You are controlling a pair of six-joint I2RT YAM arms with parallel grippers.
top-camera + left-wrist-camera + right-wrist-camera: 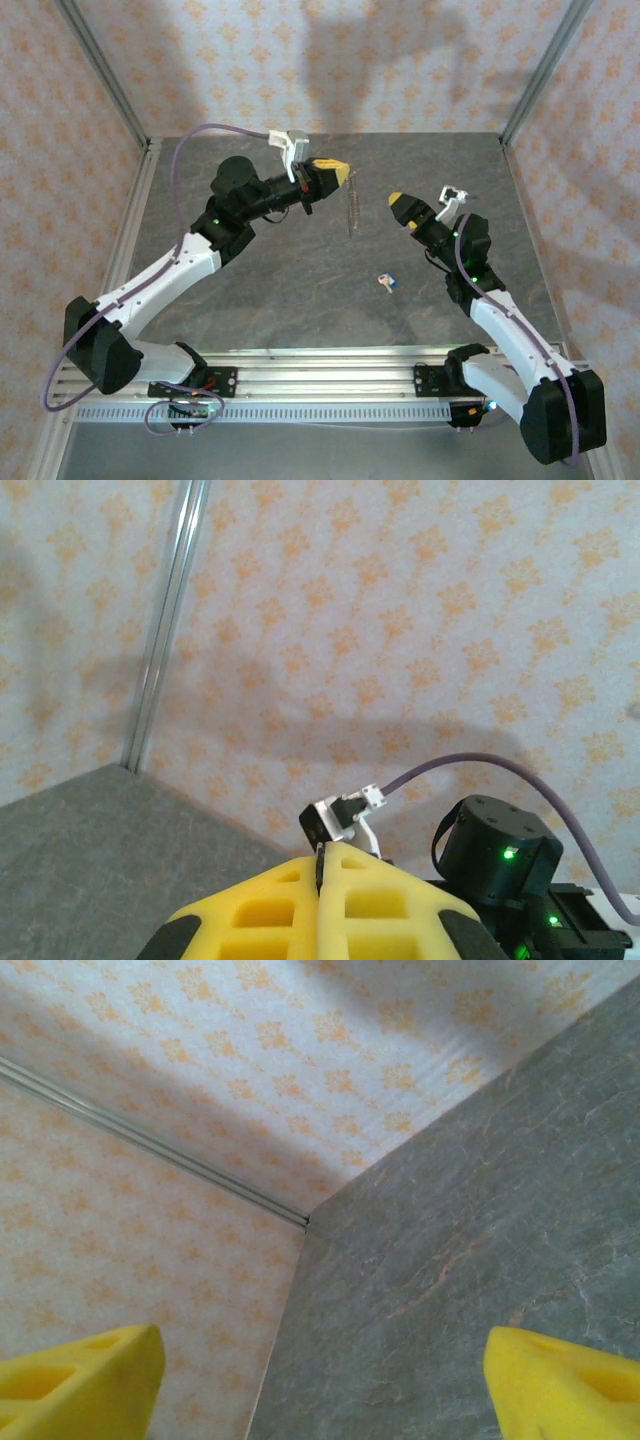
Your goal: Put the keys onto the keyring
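Left gripper (343, 173), upper centre of the top view, is clamped on the keyring (352, 212), which hangs from its tip. Right gripper (398, 203), just right of centre, has its fingers (80, 1375) spread wide. The key (386, 284) lies on the table (290, 300), below centre.

A grey, stone-patterned tabletop (300, 300) is enclosed by pale walls (330, 60) printed with small orange motifs. Metal posts (103, 70) stand at the back corners. A slotted aluminium rail (320, 365) runs along the near edge.
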